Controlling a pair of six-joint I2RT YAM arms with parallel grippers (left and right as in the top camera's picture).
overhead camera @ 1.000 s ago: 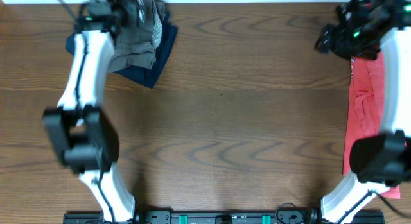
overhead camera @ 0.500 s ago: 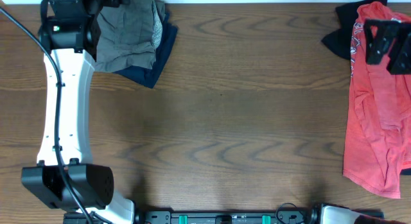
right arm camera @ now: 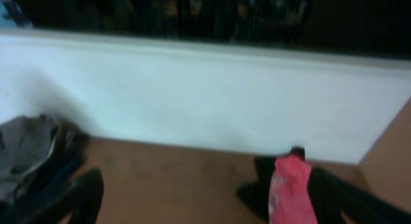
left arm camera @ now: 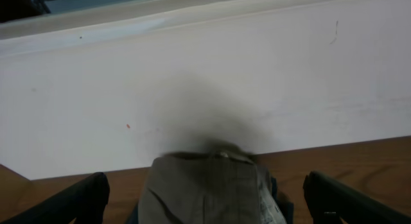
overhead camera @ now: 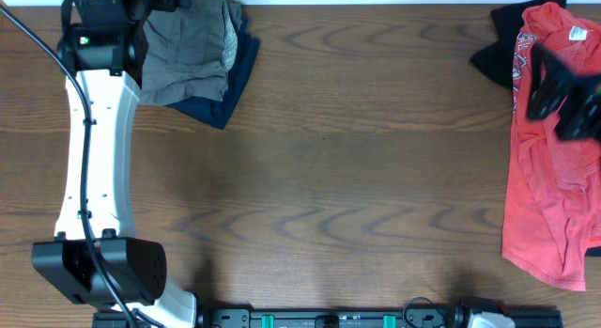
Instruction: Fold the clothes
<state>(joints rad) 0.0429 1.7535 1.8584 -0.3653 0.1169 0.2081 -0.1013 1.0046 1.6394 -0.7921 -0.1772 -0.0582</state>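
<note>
The grey-taupe shorts point(overhead camera: 188, 51) lie folded in a pile on a navy garment point(overhead camera: 233, 82) at the table's far left corner. My left gripper point(left arm camera: 205, 179) is open, its fingers wide apart well above the shorts point(left arm camera: 205, 195). A red garment point(overhead camera: 549, 178) lies spread along the right edge, with a black garment point(overhead camera: 488, 55) at its far end. My right gripper point(overhead camera: 563, 95) is a blurred shape above the red garment. In the right wrist view it point(right arm camera: 205, 182) is open and empty, with the red garment point(right arm camera: 292, 192) ahead.
A white wall point(left arm camera: 205, 89) runs along the table's far edge, close behind both piles. The brown wooden table point(overhead camera: 357, 178) stretches between the two piles. The arm bases stand at the near edge point(overhead camera: 319, 319).
The left arm has swung outward and now holds still over the shorts. The right gripper has come off the far end of the red garment and moves toward the near side, blurred.
</note>
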